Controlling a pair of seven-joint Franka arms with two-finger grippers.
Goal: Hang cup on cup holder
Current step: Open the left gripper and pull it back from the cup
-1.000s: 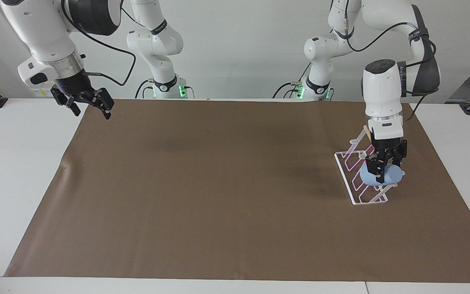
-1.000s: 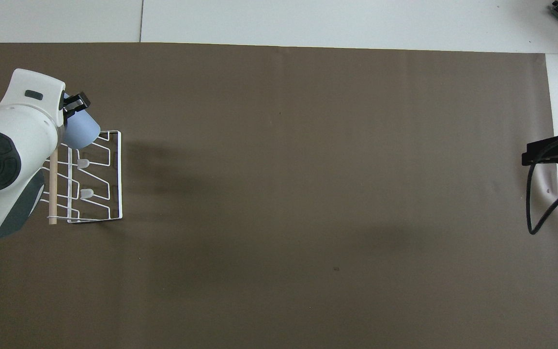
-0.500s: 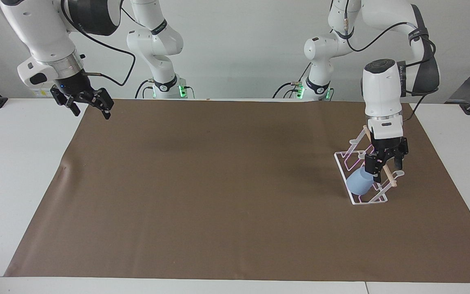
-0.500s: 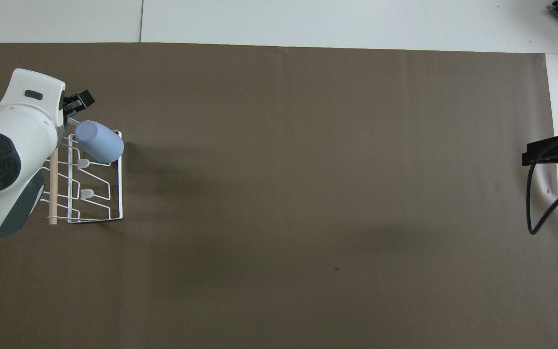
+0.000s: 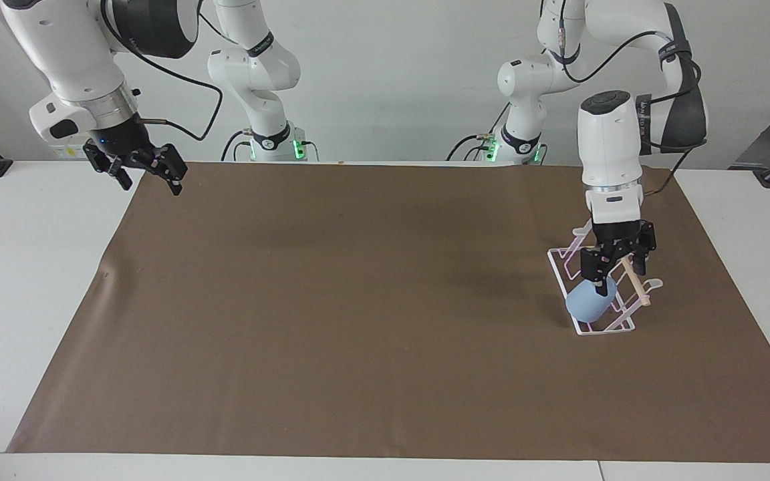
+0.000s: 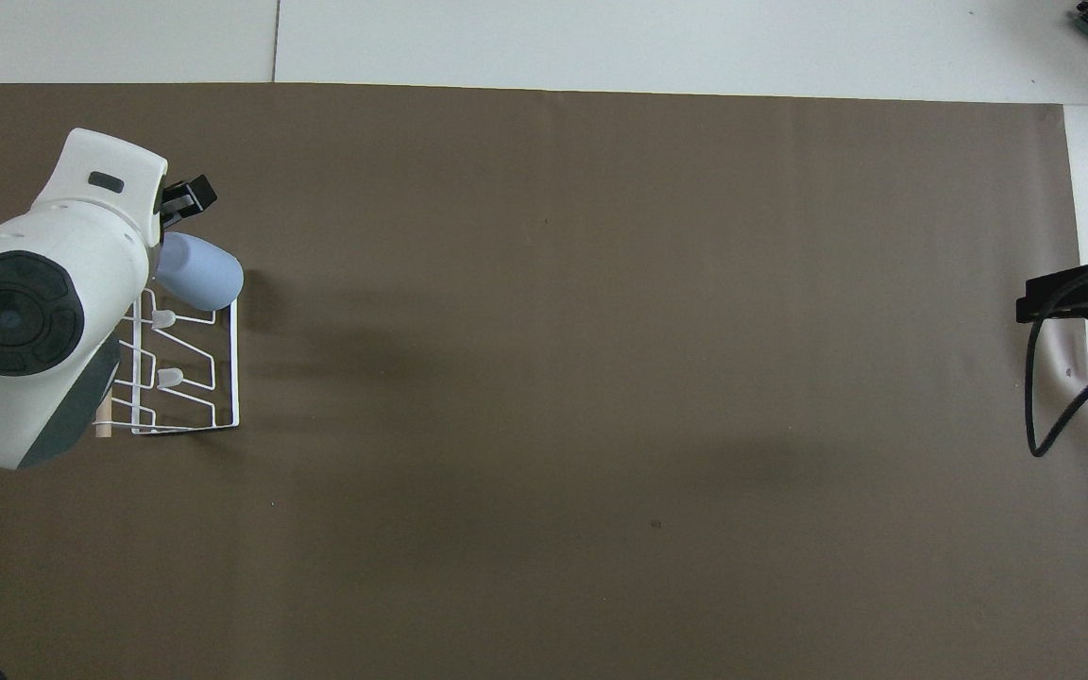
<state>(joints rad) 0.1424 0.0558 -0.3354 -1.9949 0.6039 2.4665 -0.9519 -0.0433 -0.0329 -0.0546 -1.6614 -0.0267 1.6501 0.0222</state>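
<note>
Since the earlier frame my left gripper [image 5: 614, 270] had let go of the cup [image 5: 588, 302] and lifted clear, and the cup had dropped onto the cup holder [image 5: 600, 283]

I saw the left gripper's fingers spread wide and empty above the holder's wooden dowel [image 5: 633, 282]; just below it the cup hung tilted on a prong at the rack's end farther from the robots. My right gripper [image 5: 146, 172] waited, fingers apart, over the brown mat's [image 5: 331, 307] edge at the right arm's end

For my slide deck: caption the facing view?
Left gripper open above light blue plastic cup resting on white wire cup holder; right gripper waits.
</note>
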